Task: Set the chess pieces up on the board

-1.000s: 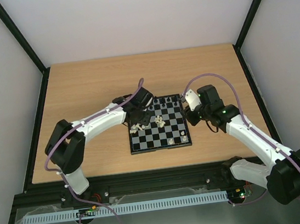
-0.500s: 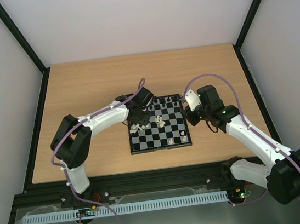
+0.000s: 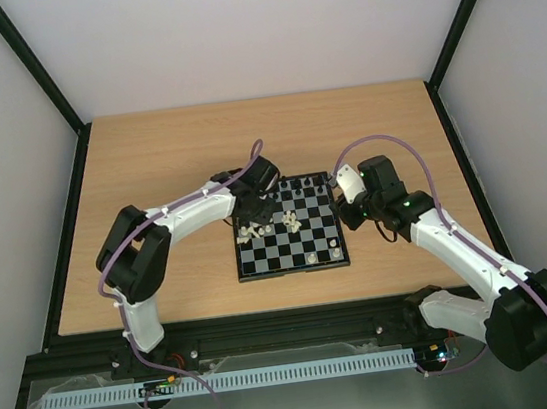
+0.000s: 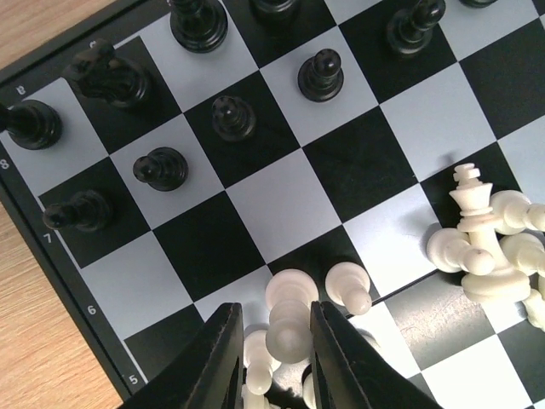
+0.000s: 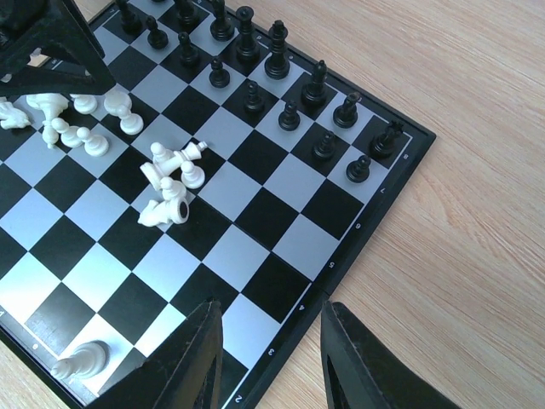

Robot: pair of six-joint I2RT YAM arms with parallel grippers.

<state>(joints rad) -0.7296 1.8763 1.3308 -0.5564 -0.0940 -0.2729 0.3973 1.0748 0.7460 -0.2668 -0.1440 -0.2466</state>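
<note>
The board [image 3: 261,262] lies mid-table. Black chess pieces [image 3: 297,189] stand along its far rows, also seen in the left wrist view [image 4: 234,118] and the right wrist view [image 5: 255,98]. White pieces lie in a heap mid-board [image 5: 170,183] and in a cluster near the left edge [image 3: 250,233]. My left gripper [image 4: 274,307] is open low over that cluster, its fingers either side of an upright white pawn [image 4: 289,328], with a gap on the left side. My right gripper [image 5: 268,304] is open and empty above the board's right edge.
A single white pawn [image 5: 81,360] stands near the board's near right corner, with another white piece beside it [image 3: 311,257]. A second white heap [image 4: 490,247] lies right of the left gripper. Wooden table [image 3: 148,171] surrounds the board, with black frame rails at the sides.
The left arm's elbow has swung right and forward while its gripper stayed over the white cluster at the board's left. The right arm has barely moved.
</note>
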